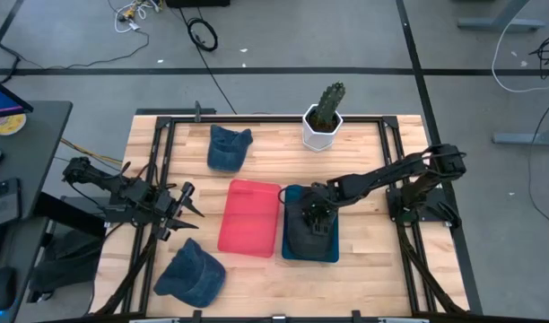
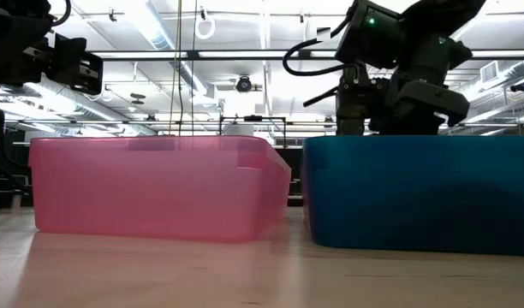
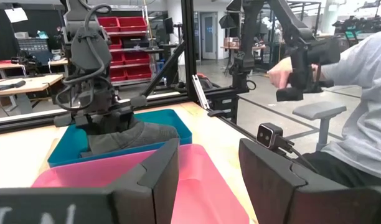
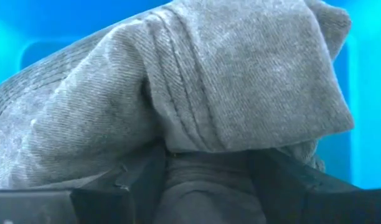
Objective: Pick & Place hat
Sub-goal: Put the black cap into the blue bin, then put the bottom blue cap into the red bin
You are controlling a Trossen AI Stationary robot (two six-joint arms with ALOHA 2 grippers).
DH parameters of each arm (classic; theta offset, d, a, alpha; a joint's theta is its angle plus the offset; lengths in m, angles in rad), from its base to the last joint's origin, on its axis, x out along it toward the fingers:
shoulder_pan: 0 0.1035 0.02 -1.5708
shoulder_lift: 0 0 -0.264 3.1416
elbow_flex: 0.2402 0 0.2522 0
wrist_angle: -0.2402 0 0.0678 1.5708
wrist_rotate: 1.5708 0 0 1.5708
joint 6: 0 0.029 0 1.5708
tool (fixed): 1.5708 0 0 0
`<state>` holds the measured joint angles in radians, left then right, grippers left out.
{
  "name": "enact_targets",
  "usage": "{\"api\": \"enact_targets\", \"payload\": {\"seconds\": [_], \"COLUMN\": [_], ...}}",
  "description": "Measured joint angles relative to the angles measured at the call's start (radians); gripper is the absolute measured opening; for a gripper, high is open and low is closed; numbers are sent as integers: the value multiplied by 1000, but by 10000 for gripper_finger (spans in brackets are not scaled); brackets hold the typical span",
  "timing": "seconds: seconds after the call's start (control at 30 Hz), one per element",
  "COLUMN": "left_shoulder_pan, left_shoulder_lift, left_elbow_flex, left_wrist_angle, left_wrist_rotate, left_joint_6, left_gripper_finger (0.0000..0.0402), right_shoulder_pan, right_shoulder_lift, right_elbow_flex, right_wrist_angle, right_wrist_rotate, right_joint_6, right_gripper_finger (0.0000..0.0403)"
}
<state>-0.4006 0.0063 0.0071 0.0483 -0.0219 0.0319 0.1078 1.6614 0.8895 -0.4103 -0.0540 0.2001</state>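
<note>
A dark grey hat (image 1: 309,237) lies in the blue bin (image 1: 333,251), beside the pink bin (image 1: 250,217). My right gripper (image 1: 312,218) reaches down into the blue bin from the right and is closing on the hat, whose cloth (image 4: 197,74) fills the right wrist view. From the left wrist view the right gripper (image 3: 106,121) sits on top of the hat (image 3: 144,134). My left gripper (image 1: 192,205) waits open at the table's left, pointing at the pink bin (image 3: 197,180). The low view shows only the bin walls; the hat is hidden. My right gripper is closing on a bunched fold of the hat's cloth (image 4: 209,180) between its two fingers (image 4: 141,180), coming from above and pointing down. How many layers it has, I cannot tell. The hat's body rests in the blue bin (image 3: 66,146), not lifted clear.
Two more blue hats lie on the table, one at the far side (image 1: 230,148) and one at the near left (image 1: 189,274). A cactus in a white pot (image 1: 324,121) stands at the far edge. A seated person (image 3: 365,106) shows beyond the table's near side.
</note>
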Motion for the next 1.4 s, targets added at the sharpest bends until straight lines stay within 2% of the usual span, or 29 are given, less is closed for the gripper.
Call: {"api": "enact_targets", "payload": {"seconds": [0.43,0.77,0.93,1.1,1.4], "left_shoulder_pan": [0,0,0,0,0], "left_shoulder_lift": [0,0,0,0,0], "left_elbow_flex": [0,0,0,0,0], "left_wrist_angle": [0,0,0,-1,-1], "left_wrist_rotate": [0,0,0,0,0], "left_joint_6": [0,0,0,0,0], "left_gripper_finger": [170,170,170,170,170], "right_shoulder_pan": [-1,-13,-14,-16,-44], "right_shoulder_lift": [-117,-138,-182,-320,-750], "right_elbow_flex": [139,143,125,-3,-392], "right_wrist_angle": [-197,49,107,224,590], "right_wrist_rotate": [-34,-23,52,28,21], "right_joint_6": [-20,-56,-130,-142,-181], "right_gripper_finger": [212,212,212,212,212]}}
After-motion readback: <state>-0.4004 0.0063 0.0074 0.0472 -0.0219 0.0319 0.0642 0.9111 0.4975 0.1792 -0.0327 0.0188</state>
